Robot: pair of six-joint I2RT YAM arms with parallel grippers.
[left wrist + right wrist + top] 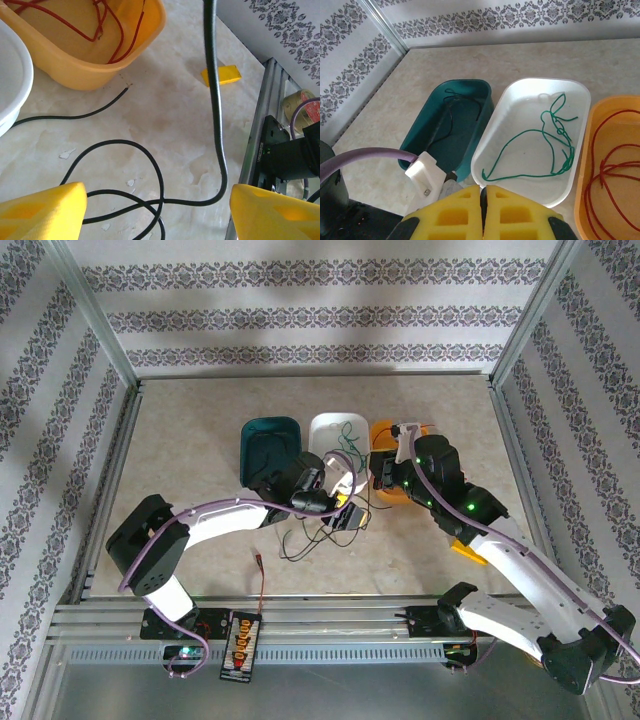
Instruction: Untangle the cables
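The tabletop [200, 420] is pale beige with a marbled look, and it is chipped in places under the left gripper [157, 212]. Aluminium rails frame it, and the walls [320, 315] are papered in bands of dark floral pattern.

The left wrist view shows that gripper's yellow fingers [42, 210] standing wide apart with nothing clamped. A black cable [213, 90] passes between them and loops over the table below. Ahead and to their left stands the orange bin [75, 67], and a small yellow block [221, 76] lies ahead to their right.

The right wrist view shows the right gripper [483, 192] pressed shut on the black cable. Beyond its tips is the white bin [492, 145] with the green cable [560, 131] coiled inside. The red cable [606, 162] lies in the orange bin to the right. To the left, the teal bin [422, 127] holds a thin dark cable [451, 117]. A white connector [426, 172] on a lavender lead [365, 157] crosses just left of the fingers, covering the teal bin's near corner.
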